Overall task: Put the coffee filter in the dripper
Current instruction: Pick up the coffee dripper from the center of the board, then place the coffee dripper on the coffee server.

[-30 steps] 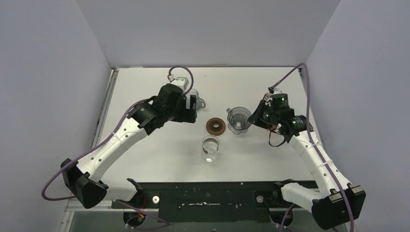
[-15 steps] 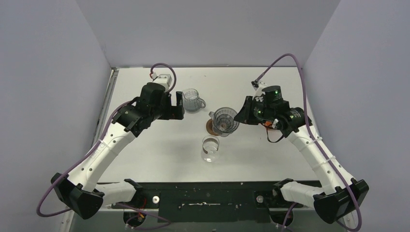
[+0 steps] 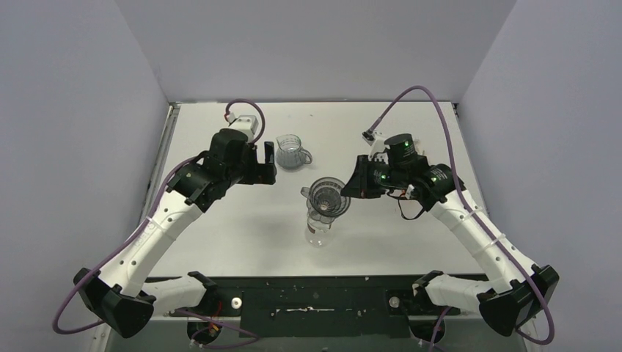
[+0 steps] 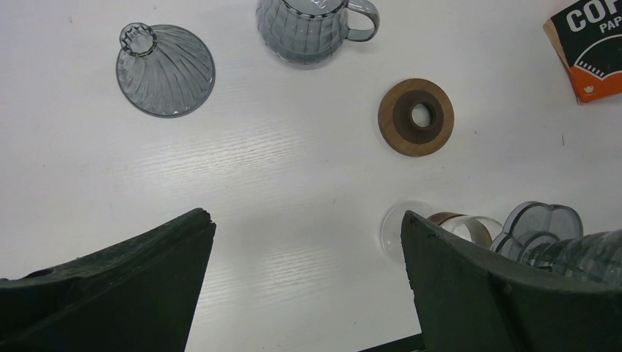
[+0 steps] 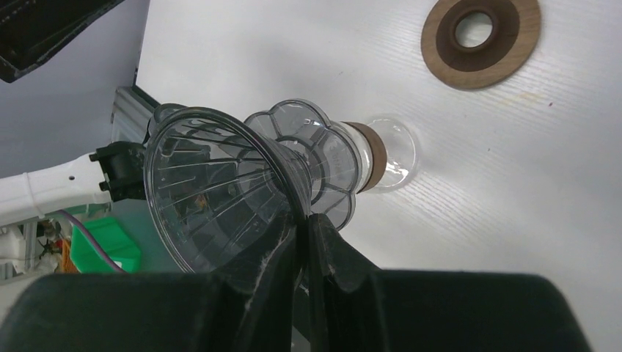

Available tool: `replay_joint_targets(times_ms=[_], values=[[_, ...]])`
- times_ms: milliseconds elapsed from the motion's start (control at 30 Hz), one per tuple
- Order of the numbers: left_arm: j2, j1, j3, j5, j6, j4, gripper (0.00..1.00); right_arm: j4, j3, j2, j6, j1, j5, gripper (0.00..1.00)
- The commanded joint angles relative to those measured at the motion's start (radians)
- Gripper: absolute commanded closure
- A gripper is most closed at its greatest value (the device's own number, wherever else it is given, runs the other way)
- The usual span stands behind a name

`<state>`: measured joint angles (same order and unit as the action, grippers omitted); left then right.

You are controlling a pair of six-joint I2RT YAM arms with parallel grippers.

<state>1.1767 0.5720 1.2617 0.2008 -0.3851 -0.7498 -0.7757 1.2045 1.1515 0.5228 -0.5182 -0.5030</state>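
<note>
My right gripper [image 3: 354,187] is shut on the rim of the dripper [image 3: 326,195], a smoky grey ribbed cone with a small handle. It holds the dripper tilted in the air, over the clear tumbler [image 3: 317,233]. In the right wrist view the fingers [image 5: 326,253] pinch the dripper's wall [image 5: 213,183], and its flower-shaped foot is close to the tumbler's mouth [image 5: 392,150]. My left gripper [image 3: 268,158] is open and empty, left of the jug [image 3: 291,150]; in its wrist view the jaws [image 4: 304,216] stand wide over bare table. No white coffee filter is in view.
A brown ring collar [image 4: 416,117] lies flat on the table and also shows in the right wrist view [image 5: 480,40]. A second smoky grey cone [image 4: 165,70] lies mouth down left of the jug [image 4: 308,26]. A filter-paper box [image 4: 590,48] lies at the right.
My right gripper has carried the dripper left and nearer, from beside the ring to over the tumbler. My left gripper has drawn back left from the jug.
</note>
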Motion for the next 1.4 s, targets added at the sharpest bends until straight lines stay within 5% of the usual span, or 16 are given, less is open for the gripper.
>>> replay_joint_targets(times_ms=[0,1367], values=[[-0.041,-0.006,0.007,0.017,0.019,0.016,0.03,0.059,0.009,0.018,0.035,-0.056,-0.004,1.00],[-0.049,-0.006,-0.005,0.028,0.026,0.010,0.03,0.001,-0.008,0.089,0.073,-0.158,0.172,0.98]])
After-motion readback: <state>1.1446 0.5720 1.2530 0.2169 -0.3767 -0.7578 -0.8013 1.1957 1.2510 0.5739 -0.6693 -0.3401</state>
